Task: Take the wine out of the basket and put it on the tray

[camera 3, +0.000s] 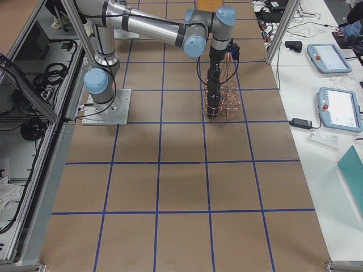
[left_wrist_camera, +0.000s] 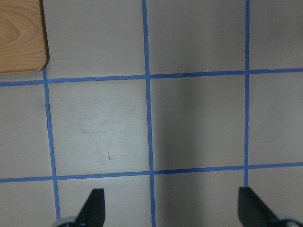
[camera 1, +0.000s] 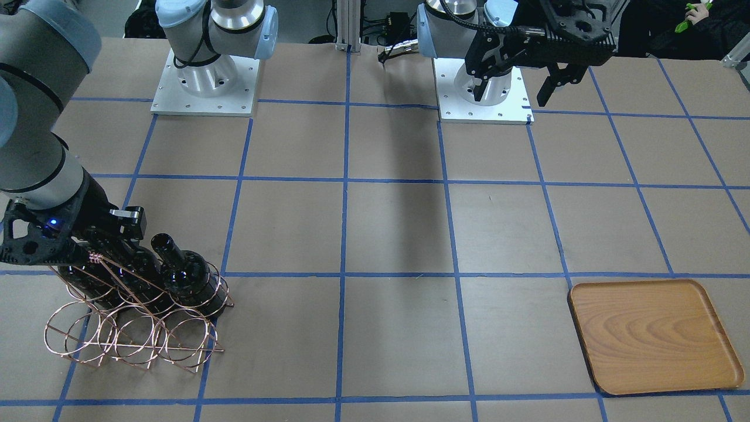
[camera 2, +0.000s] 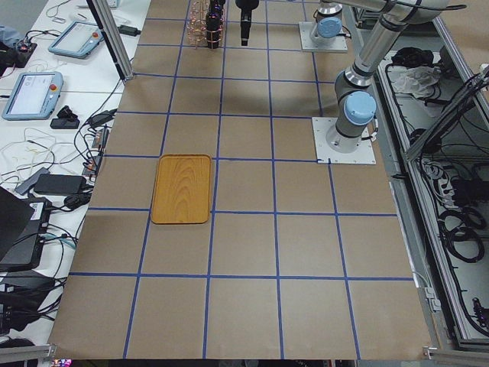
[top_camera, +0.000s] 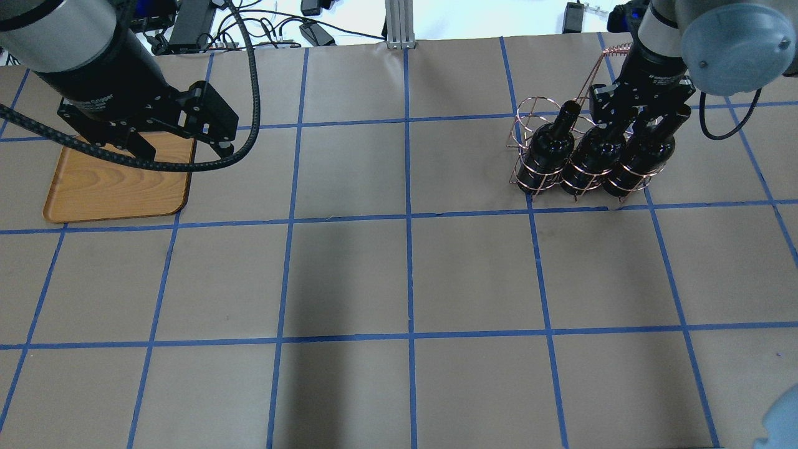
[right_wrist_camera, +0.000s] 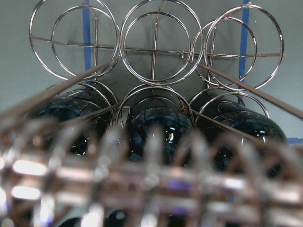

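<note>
Taped-grid table (top_camera: 405,280): copper ring-wire basket (camera 1: 135,328), glossy blk wine (camera 1: 187,281), wood-grain tray (camera 1: 653,334)

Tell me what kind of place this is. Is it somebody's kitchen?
Most likely a robot lab, not a kitchen. Two robot arms are bolted to a table marked with a blue tape grid, and control tablets and loose cables lie beside it.

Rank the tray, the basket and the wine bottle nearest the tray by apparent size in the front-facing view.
1. The basket and the tray look about equal; I won't rank them.
2. The wine bottle, clearly smallest.
</note>
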`<action>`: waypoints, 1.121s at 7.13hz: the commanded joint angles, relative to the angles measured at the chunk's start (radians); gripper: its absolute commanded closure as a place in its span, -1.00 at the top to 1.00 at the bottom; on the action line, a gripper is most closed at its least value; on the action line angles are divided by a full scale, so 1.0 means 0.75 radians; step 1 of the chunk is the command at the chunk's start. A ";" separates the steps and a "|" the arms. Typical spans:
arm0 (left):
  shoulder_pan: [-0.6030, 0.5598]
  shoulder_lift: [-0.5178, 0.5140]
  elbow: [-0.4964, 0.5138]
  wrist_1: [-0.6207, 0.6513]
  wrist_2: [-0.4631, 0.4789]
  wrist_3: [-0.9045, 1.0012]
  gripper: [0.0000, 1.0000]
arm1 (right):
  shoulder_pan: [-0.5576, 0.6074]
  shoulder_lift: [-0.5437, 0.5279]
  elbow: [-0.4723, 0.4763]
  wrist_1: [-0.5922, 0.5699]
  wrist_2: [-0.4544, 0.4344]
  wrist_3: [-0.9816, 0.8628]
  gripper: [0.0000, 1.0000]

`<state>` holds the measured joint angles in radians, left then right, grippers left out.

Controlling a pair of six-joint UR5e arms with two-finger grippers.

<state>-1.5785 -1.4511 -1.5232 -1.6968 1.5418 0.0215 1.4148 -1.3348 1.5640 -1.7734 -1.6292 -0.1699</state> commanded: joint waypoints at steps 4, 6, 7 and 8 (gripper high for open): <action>0.000 0.000 0.000 0.000 0.000 0.000 1.00 | -0.011 -0.002 -0.001 0.010 0.008 0.002 -0.81; 0.000 0.000 0.000 0.000 0.002 0.000 1.00 | -0.011 -0.002 -0.013 0.014 0.010 -0.001 -1.00; 0.000 0.000 0.000 0.000 0.000 0.000 1.00 | -0.011 0.000 -0.036 0.014 0.014 -0.003 -1.00; 0.000 0.000 0.000 0.000 0.000 0.000 1.00 | -0.011 0.000 -0.044 0.012 0.039 0.001 -1.00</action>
<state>-1.5785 -1.4512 -1.5232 -1.6966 1.5420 0.0214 1.4067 -1.3351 1.5417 -1.7631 -1.6151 -0.1704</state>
